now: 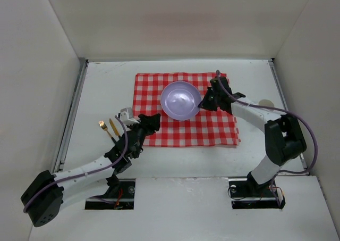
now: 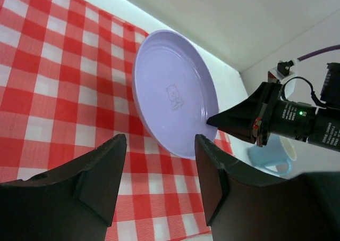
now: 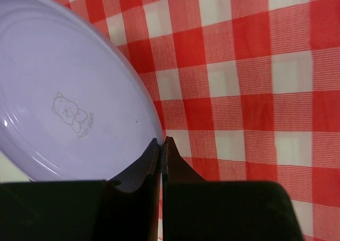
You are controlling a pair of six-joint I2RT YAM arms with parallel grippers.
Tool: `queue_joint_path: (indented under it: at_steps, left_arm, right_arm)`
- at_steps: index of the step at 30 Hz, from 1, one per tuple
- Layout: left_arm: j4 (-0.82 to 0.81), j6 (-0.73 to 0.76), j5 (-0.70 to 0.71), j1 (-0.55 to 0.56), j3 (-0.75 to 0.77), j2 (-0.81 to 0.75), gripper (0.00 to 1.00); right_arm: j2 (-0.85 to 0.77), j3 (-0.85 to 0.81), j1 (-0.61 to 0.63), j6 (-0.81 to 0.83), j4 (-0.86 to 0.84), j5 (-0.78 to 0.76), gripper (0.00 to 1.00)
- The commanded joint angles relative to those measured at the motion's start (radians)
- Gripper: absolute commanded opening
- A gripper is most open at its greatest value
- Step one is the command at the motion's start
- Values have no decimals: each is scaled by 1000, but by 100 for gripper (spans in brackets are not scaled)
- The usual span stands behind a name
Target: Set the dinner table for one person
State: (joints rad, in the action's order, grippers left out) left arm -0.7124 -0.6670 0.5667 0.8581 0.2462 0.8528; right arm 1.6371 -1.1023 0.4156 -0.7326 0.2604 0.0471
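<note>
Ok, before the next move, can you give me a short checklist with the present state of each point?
1. Plate lies on the cloth: ok.
2. Right gripper fingers closed at the plate rim: ok; whether they pinch it: cannot tell.
3. Left gripper open, holding nothing: ok.
4. Fork placed beside the plate: not ok, it lies off the cloth.
5. Cup set on the cloth: not ok.

We see a small bear drawing on the plate (image 3: 69, 92); the tiny lettering beneath it is too small to read.
</note>
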Motion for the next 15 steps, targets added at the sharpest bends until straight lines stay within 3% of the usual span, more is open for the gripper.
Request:
queue_joint_path:
  at_steps: [1,11,15]
  left_arm:
    - [-48,6,16,9,-4,23,52]
    - [-68,1,13,6,-1,77,52]
    - [-70,0,-2,11,1,80,52]
  right_arm:
    - [44,-5,21,-1,-59,-6,3]
    - [96,-21,42,39,28,-24,7]
    - [89,-22,44,39,33,-35,30]
